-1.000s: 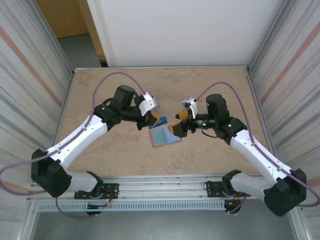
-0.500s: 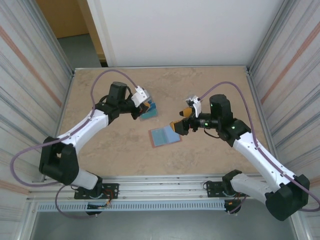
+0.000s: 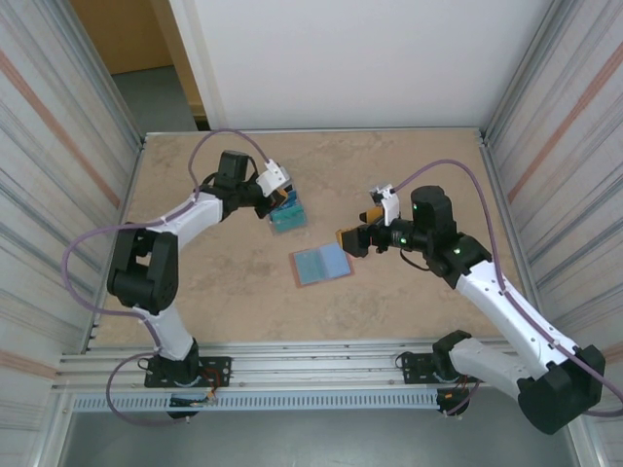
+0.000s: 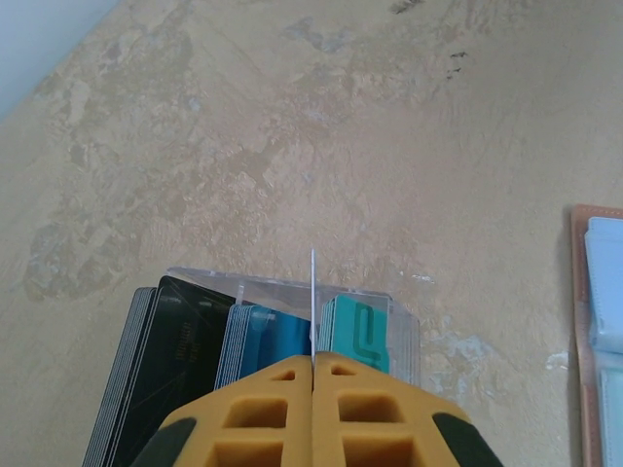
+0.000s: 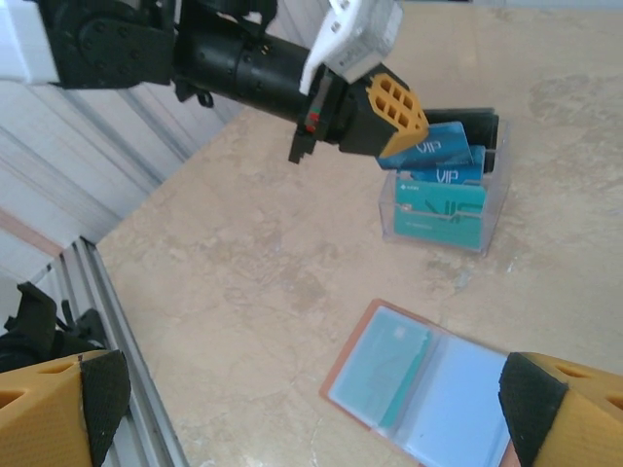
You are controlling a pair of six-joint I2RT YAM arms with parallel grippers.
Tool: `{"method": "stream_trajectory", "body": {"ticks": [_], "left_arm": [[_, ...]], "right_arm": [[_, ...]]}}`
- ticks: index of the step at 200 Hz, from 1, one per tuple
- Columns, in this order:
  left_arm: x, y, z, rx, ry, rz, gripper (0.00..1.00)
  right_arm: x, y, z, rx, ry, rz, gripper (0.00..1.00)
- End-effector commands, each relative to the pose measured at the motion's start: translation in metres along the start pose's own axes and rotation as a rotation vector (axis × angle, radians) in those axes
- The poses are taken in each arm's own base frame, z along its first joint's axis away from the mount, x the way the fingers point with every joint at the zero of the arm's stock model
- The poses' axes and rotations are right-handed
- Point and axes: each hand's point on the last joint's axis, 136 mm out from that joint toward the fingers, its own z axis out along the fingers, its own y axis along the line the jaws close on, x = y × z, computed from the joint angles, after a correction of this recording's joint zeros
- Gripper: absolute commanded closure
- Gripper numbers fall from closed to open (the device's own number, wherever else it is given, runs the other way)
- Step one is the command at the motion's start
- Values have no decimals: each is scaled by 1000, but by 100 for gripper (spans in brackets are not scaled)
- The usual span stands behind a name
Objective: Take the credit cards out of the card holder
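From above, the left fingers (image 3: 280,200) are pressed together right over a clear box (image 3: 289,219) of cards. What they hold is too small to see here. The card holder (image 3: 321,263) lies open on the table (image 3: 224,292), just beside the right fingers (image 3: 347,238). Those are wide apart with nothing in them, maybe waiting to press the holder flat.

The left wrist camera looks past the left fingers (image 4: 263,413), which are clamped on a held card (image 4: 311,282). It shows only as a thin line, edge on, so its colour is hard to tell. Under the fingers stands the clear box (image 4: 404,326) with black, blue and teal cards on edge. The held card probably belongs in there too. The card holder (image 4: 596,321) is cut off at the right.

The right wrist camera has the right fingers (image 5: 54,409) far apart at the bottom corners. Between them, a little ahead, lies the card holder (image 5: 438,389) with a teal card (image 5: 389,370) tucked inside. So the job looks unfinished. The holder's near corner is cut off.
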Motion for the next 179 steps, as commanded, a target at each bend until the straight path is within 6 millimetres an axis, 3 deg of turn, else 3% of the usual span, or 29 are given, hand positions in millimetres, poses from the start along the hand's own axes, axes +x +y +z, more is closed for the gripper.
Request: {"method": "stream_trajectory", "body": {"ticks": [1, 135, 179], "left_arm": [[-12, 8, 0, -2, -35, 44, 100], [19, 17, 18, 16, 41, 50, 100], [18, 18, 15, 2, 45, 48, 85]], "right_arm": [[1, -5, -6, 34, -11, 23, 1], [2, -7, -7, 42, -21, 32, 1], [0, -13, -6, 71, -28, 67, 1]]}}
